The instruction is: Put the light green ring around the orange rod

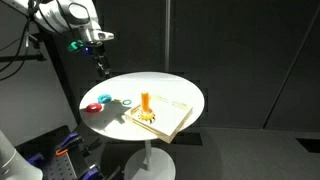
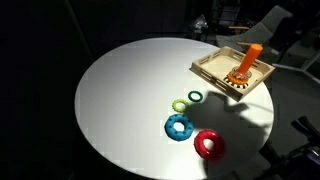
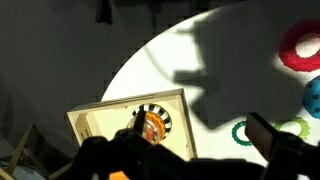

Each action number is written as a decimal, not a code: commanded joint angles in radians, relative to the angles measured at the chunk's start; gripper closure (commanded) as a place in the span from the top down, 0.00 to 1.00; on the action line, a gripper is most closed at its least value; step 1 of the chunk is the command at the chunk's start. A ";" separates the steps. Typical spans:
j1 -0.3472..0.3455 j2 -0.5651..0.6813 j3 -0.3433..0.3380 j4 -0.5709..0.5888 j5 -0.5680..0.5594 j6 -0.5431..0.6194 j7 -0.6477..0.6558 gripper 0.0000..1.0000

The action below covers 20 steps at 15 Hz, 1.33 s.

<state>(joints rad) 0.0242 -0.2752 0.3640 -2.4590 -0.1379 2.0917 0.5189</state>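
Note:
The light green ring (image 2: 195,97) lies flat on the round white table, a short way from the tan board; it also shows in the wrist view (image 3: 243,132). The orange rod (image 2: 248,58) stands upright on the tan square board (image 2: 222,72), and shows in the other views too (image 1: 146,102) (image 3: 152,127). My gripper (image 1: 98,62) hangs high above the table's edge, away from the rings. In the wrist view its fingers (image 3: 185,160) are spread wide with nothing between them.
A yellow-green ring (image 2: 180,105), a blue ring (image 2: 180,127) and a red ring (image 2: 209,144) lie close together beside the light green ring. The table (image 2: 120,90) is a round pedestal top. The surroundings are dark.

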 commanded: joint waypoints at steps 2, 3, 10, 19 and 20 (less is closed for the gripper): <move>0.037 0.004 -0.036 0.002 -0.011 -0.003 0.009 1.00; 0.037 0.004 -0.036 0.002 -0.011 -0.003 0.009 1.00; 0.024 0.025 -0.071 -0.012 -0.038 0.045 0.054 1.00; 0.004 0.154 -0.169 -0.075 -0.062 0.293 0.151 1.00; 0.006 0.173 -0.177 -0.076 -0.059 0.315 0.157 1.00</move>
<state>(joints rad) 0.0284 -0.1427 0.2113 -2.5270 -0.1959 2.3414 0.6433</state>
